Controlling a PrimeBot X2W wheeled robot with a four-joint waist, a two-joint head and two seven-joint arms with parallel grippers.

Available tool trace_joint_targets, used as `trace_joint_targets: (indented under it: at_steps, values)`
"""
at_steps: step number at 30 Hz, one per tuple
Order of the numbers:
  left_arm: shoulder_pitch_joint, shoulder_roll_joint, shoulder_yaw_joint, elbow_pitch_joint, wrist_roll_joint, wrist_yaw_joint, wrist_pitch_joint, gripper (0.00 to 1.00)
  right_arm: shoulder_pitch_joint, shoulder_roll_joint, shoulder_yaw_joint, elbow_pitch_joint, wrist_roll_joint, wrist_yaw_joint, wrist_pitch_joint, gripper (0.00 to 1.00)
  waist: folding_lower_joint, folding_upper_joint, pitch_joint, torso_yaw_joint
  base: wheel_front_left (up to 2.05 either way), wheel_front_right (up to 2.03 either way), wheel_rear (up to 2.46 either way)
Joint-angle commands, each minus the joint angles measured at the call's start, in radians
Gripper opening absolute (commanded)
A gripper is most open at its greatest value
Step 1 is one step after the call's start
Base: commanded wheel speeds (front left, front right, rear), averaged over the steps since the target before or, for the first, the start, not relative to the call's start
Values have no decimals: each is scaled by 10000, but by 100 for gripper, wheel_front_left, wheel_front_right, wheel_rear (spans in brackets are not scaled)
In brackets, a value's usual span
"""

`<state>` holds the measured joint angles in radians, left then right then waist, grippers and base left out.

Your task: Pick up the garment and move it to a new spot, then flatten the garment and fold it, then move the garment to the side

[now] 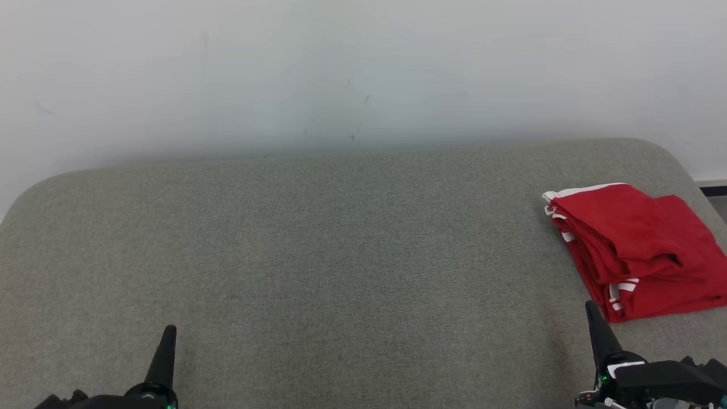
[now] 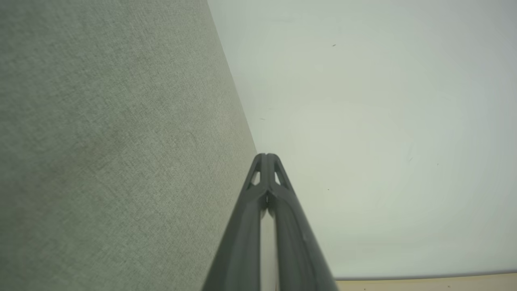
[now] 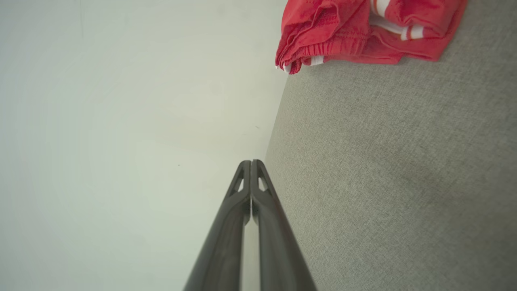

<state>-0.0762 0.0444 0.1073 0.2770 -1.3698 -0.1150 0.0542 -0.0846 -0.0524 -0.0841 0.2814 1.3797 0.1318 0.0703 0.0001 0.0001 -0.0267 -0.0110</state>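
Red garment with white stripes lies folded at the far right of the grey cushion. Left gripper near left, fingertips pressed together, empty. Right gripper near right, just beside the garment, also pressed together, empty.

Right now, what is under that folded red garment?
The red garment lies on the grey fabric surface, near its right end. Whether anything is tucked beneath it or between its folds cannot be seen, because the cloth covers that.
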Motion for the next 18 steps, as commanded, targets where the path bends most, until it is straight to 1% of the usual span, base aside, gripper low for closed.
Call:
trace_joint_targets:
  at_steps: [1, 18]
  values:
    - [-195, 61, 34, -93, -248, -51, 81, 0, -178, 11, -53, -87, 214, -15, 49, 0, -1, -1, 13, 6, 0, 0, 0]
    - [-334, 74, 71, -215, -1495, -121, 394, 0, -257, 23, -214, -246, 1409, -18, 283, 0, -1, -1, 152, 61, 0, 0, 0]
